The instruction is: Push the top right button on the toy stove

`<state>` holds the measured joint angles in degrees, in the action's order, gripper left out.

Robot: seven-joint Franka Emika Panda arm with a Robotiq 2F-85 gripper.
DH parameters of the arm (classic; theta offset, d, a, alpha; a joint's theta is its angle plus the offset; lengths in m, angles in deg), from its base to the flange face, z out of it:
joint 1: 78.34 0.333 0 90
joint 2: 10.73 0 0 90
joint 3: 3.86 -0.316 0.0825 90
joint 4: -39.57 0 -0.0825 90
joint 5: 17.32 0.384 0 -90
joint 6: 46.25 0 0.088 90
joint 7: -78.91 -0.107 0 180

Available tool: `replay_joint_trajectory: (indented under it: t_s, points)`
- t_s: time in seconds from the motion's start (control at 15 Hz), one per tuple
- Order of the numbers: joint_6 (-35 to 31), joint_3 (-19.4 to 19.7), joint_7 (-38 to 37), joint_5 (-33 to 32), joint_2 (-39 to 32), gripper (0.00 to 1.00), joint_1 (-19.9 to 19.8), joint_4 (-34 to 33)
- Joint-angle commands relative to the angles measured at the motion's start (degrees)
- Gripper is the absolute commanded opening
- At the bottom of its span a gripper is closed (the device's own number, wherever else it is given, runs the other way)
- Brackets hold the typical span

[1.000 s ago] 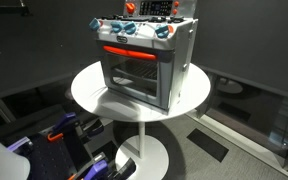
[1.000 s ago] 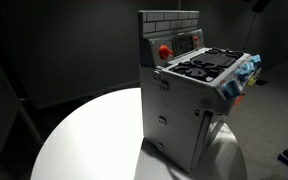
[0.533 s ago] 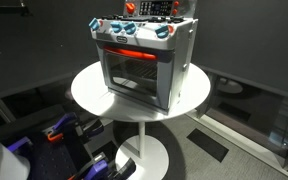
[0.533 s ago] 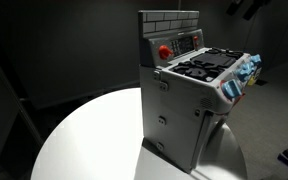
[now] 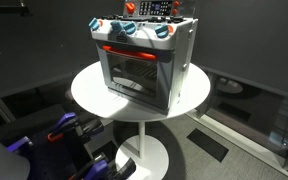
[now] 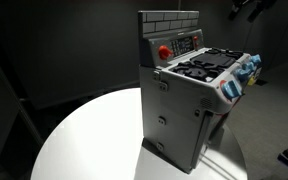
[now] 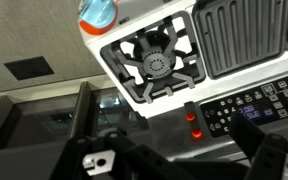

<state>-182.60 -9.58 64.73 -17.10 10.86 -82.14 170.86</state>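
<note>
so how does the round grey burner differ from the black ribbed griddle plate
Shape: the round grey burner is a disc, the black ribbed griddle plate oblong. Pattern: the burner has a spoked grate, the griddle plate parallel ribs. Both sit side by side on the toy stove.

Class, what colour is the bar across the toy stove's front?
Red bar, clearest in an exterior view.

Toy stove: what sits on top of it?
On the toy stove: black burner grates, a ridged griddle, and a brick-pattern back panel carrying a red button and a keypad. Nothing stands on the grates. In the wrist view, the fingers cover part of the panel.
</note>
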Motion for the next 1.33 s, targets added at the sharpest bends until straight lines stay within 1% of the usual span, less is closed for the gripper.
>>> replay_joint_trajectory:
  t_s: [0.0,0.07,0.13,0.2,0.27,0.4,0.6,0.67,0.87,1.07,1.27]
  points:
    - [-1.07,0.5,-4.0,-3.52,-1.12,1.0,-2.04,-0.95]
    - [-0.9,0.66,-4.64,-3.84,-1.22,1.0,-2.35,-0.99]
    - [0.01,1.2,-4.27,-2.74,-0.85,1.0,-1.91,-1.05]
    - [1.38,2.36,-2.01,0.94,0.32,1.0,-0.06,-1.06]
    - [-0.54,1.64,-2.77,-1.66,-0.66,1.0,-1.16,-0.11]
    - [-0.42,1.98,-2.67,-0.31,-0.31,1.0,-0.51,-0.14]
    - [-0.37,2.02,-2.64,-0.06,-0.01,1.0,-0.18,-0.14]
    - [-3.65,0.66,-6.55,-2.84,-0.41,1.0,-1.98,0.28]
    - [-7.58,-0.05,-10.18,-5.32,-2.66,1.0,-3.12,-0.23]
    - [-10.68,-0.69,-13.57,-6.88,-5.88,1.0,-3.72,-1.26]
    - [-12.46,-0.9,-15.73,-7.18,-9.53,1.0,-3.32,-2.6]
